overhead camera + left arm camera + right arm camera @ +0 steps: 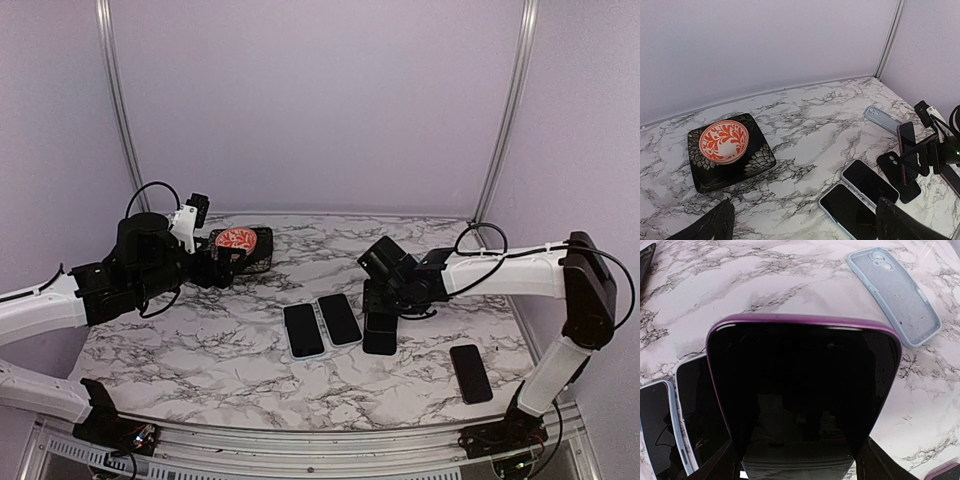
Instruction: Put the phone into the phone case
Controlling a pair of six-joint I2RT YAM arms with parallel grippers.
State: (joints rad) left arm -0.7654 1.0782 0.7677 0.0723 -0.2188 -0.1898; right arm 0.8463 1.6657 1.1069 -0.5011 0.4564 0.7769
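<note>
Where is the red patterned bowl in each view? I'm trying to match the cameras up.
Top view: the bowl sits back left, on a black plate.
Left wrist: bowl left of centre, on that plate.
Right wrist: not in it.
Shared landmark: the two phones lying side by side, seen in all three.

Off to your left there's a black square plate (747,167) with a leafy pattern, sitting on the marble-look worktop (805,125) near the back wall. A red and white patterned bowl (723,141) sits on it, toward its back-left part.
</note>
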